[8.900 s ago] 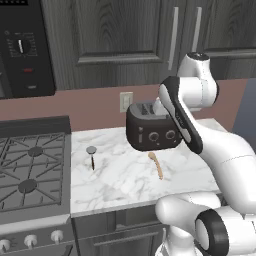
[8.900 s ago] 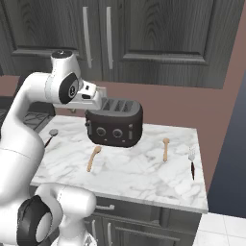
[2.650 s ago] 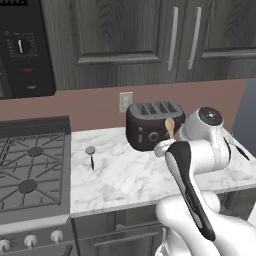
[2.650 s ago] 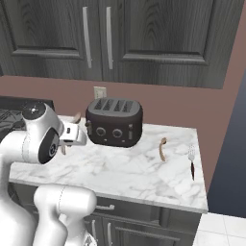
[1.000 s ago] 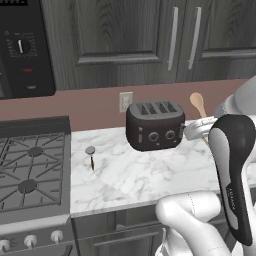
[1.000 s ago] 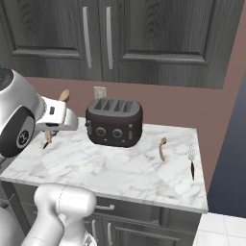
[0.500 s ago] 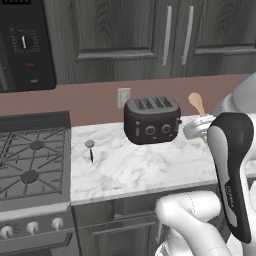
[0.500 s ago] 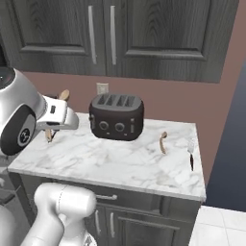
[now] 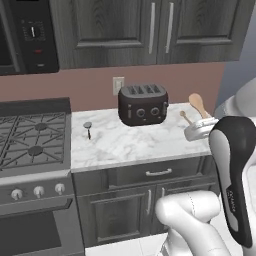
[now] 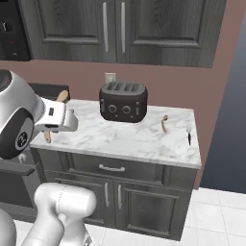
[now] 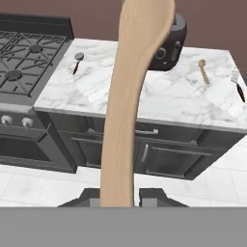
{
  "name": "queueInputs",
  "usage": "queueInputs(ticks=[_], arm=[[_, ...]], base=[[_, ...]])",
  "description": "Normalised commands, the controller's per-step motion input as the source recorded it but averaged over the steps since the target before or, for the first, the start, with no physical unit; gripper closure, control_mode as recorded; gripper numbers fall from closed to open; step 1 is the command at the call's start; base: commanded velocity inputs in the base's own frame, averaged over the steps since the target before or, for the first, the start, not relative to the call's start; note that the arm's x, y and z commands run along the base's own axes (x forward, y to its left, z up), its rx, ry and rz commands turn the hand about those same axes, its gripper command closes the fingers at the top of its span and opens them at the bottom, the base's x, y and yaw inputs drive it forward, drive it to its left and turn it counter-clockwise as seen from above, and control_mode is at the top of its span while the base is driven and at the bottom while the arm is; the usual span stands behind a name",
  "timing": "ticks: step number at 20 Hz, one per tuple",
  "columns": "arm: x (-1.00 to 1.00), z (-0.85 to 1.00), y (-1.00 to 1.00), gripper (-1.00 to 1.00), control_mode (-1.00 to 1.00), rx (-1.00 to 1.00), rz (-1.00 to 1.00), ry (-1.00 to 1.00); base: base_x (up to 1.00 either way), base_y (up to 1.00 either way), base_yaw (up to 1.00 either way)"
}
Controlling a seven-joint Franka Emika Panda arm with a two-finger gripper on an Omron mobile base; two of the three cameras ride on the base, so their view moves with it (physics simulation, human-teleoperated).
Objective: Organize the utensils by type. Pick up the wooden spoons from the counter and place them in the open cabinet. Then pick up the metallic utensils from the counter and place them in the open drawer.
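My gripper [image 9: 201, 128] is shut on a tan wooden spoon [image 9: 198, 104], held up off the counter [image 9: 130, 145] at its right end. In the hand view the held spoon [image 11: 129, 101] rises between the fingertips [image 11: 155, 195]; the right base view has the gripper [image 10: 61, 119] by the counter's left corner. A second wooden spoon [image 10: 165, 123] lies right of the toaster. A fork-like metallic utensil [image 10: 189, 132] lies near the counter's right edge. A round-headed one [image 9: 88, 127] lies near the stove. The open cabinet and open drawer are out of view.
A black toaster [image 9: 142, 104] stands at the back of the counter. The gas stove [image 9: 31, 140] adjoins it on the left. Shut dark wall cabinets [image 9: 160, 27] hang above, shut base doors and a drawer front [image 10: 111, 168] sit below. White floor tiles [image 10: 216, 216] lie in front.
The whole scene has shrunk and shifted, so the base has backed away from the counter. The gripper still holds the wooden spoon in the same pose.
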Motion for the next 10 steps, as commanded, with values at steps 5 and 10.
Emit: queueInputs(ticks=[5, 10], arm=[[0.00, 0.00, 0.00, 1.00, 1.00, 0.00, 0.00, 0.00], [0.00, 0.00, 0.00, 1.00, 1.00, 0.00, 0.00, 0.00]], base=[[0.00, 0.00, 0.00], [-0.03, 0.00, 0.00]])
